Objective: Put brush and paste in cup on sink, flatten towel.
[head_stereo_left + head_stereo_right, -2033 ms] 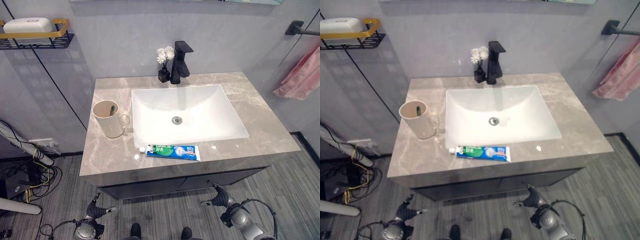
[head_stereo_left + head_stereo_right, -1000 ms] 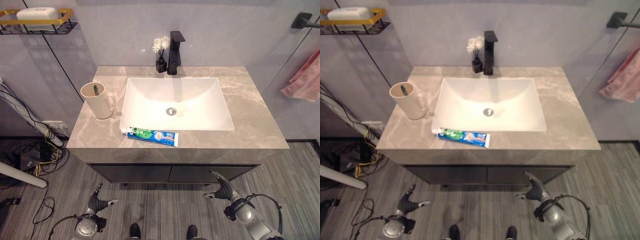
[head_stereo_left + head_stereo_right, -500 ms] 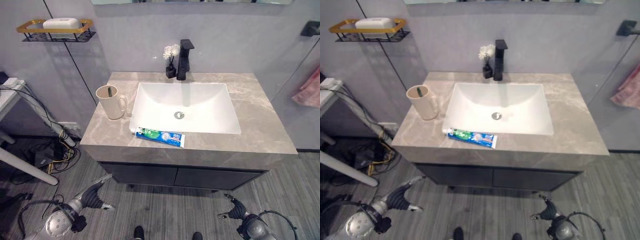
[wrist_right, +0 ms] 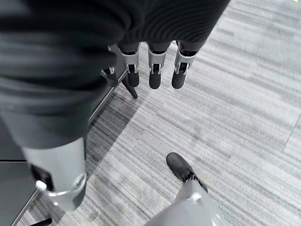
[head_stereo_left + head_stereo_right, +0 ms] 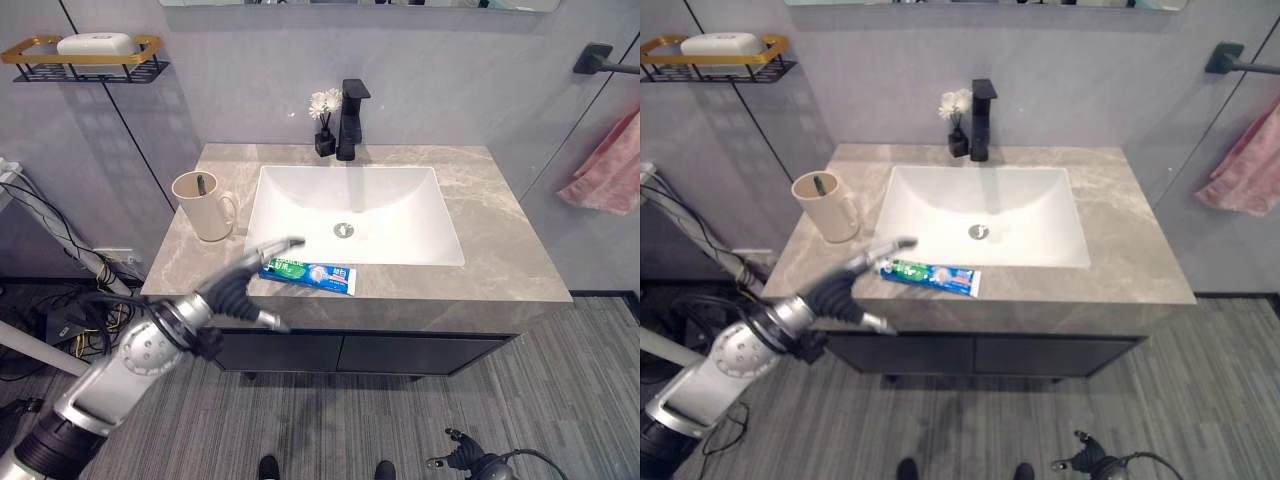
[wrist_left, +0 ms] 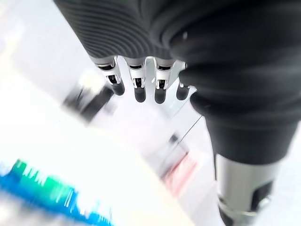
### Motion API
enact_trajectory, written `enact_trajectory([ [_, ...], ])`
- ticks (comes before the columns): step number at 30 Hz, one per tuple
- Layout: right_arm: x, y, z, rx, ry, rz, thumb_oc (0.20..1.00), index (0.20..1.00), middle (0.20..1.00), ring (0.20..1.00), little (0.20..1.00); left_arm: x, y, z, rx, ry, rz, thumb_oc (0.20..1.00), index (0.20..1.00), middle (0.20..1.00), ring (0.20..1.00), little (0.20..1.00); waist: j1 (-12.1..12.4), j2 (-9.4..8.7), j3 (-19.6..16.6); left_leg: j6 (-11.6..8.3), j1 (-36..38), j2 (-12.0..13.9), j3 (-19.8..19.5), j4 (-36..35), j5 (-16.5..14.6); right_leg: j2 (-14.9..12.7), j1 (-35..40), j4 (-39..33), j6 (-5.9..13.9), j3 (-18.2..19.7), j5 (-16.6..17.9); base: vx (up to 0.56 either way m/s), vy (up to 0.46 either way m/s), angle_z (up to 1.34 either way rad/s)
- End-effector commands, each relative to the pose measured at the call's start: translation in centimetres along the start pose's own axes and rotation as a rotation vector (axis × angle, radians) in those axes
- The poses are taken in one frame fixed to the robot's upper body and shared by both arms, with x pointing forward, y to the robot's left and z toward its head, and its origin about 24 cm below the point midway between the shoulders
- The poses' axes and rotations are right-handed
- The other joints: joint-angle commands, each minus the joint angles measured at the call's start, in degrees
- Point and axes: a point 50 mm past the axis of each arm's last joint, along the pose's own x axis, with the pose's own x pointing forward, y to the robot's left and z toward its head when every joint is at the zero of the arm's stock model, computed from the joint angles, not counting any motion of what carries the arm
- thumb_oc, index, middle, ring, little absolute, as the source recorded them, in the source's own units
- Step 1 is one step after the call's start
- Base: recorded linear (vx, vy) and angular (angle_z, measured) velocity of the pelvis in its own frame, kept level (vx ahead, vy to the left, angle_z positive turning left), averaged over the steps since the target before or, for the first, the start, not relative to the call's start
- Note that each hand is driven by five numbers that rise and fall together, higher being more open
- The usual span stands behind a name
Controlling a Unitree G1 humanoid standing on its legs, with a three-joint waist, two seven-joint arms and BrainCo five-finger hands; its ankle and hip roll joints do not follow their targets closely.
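Since half a second ago the left hand (image 5: pixel 243 283) has been raised from floor level at the lower left to the front edge of the table (image 5: pixel 500 262), where it is seen with fingers (image 6: pixel 136 89) straight and spread, the thumb apart, and nothing held; its fingertips hover well above the table near the cap end of the toothpaste tube (image 5: pixel 308 274), at about 9 o'clock from it. There is no contact with the tube. The right hand (image 5: pixel 462 463) has been lowered further and sits at the bottom edge, at 5 o'clock from the sink (image 5: pixel 345 212); in its wrist view its fingers (image 4: pixel 155 70) hang straight over the grey floor (image 4: pixel 244 108), empty. The tube is flat, blue, green and white, and lies lengthwise along the table's front strip, at 6 o'clock from the sink basin. The cream cup (image 5: pixel 202 205) stands upright at 9 o'clock from the sink, handle towards the basin, with the dark-green brush (image 5: pixel 199 183) already standing inside it. The pink towel (image 5: pixel 606 166) hangs bunched from a black bar (image 5: pixel 604 58) on the wall at 3 o'clock.
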Motion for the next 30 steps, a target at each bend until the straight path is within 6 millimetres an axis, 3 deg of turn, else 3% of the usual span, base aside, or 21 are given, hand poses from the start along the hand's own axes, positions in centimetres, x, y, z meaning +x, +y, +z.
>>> enact_trajectory([
  [1,0.2,-0.8,1.7,0.020,-0.065,-0.022,1.000,1.000,1.000,1.000,1.000,0.1,2.8,0.3,0.117,-0.031,0.127,1.000,1.000,1.000,1.000,1.000,0.60,-1.64,-0.53,-1.11,-0.75,1.98,-2.22,0.16,-1.43,-4.51,-1.45,0.17,4.63,-0.26,3.47,0.00,0.000,0.00],
  [2,0.2,-1.1,1.8,0.010,-0.074,-0.024,1.000,1.000,1.000,1.000,1.000,0.1,3.8,-0.3,0.195,-0.001,0.125,1.000,1.000,1.000,1.000,1.000,0.51,-1.47,-0.53,-1.26,-0.96,1.98,-2.06,0.16,-1.31,-4.51,-1.72,0.17,4.72,-0.10,3.61,0.00,0.000,0.00],
  [6,0.2,-1.9,2.2,-0.015,-0.090,-0.040,1.000,1.000,1.000,1.000,1.000,0.2,4.6,-2.3,0.255,0.090,0.100,1.000,1.000,1.000,1.000,1.000,0.20,-1.35,-0.21,-1.37,-1.67,2.07,-2.00,0.16,-1.05,-4.50,-2.40,0.17,4.80,0.09,3.90,-0.01,0.007,-0.02],
  [13,-0.1,-3.6,2.5,-0.009,-0.122,-0.094,1.000,1.000,1.000,1.000,1.000,-0.1,4.6,-6.0,0.308,0.250,0.043,1.000,1.000,1.000,1.000,1.000,-0.77,-0.70,0.94,-1.44,-3.95,1.98,-1.96,0.16,-0.41,-4.72,-4.87,0.17,5.25,0.37,4.72,-0.01,0.018,-0.02],
  [15,-0.3,-4.6,3.7,-0.025,-0.181,-0.125,1.000,1.000,1.000,1.000,1.000,-0.5,4.5,-7.0,0.290,0.300,0.063,1.000,1.000,1.000,1.000,1.000,-1.11,-0.41,2.00,-1.36,-5.77,1.81,-2.01,0.16,0.12,-4.71,-7.19,0.17,5.40,0.85,5.45,-0.05,0.039,-0.18],
  [30,-1.0,-4.6,2.8,-0.091,-0.189,-0.113,1.000,1.000,1.000,1.000,1.000,-0.7,4.6,-8.3,0.306,0.363,0.069,1.000,1.000,1.000,1.000,1.000,-2.08,-0.73,2.10,-1.29,-6.97,2.11,-1.35,0.16,0.12,-5.03,-9.24,0.17,5.47,1.92,5.72,0.02,0.015,-0.07],
])
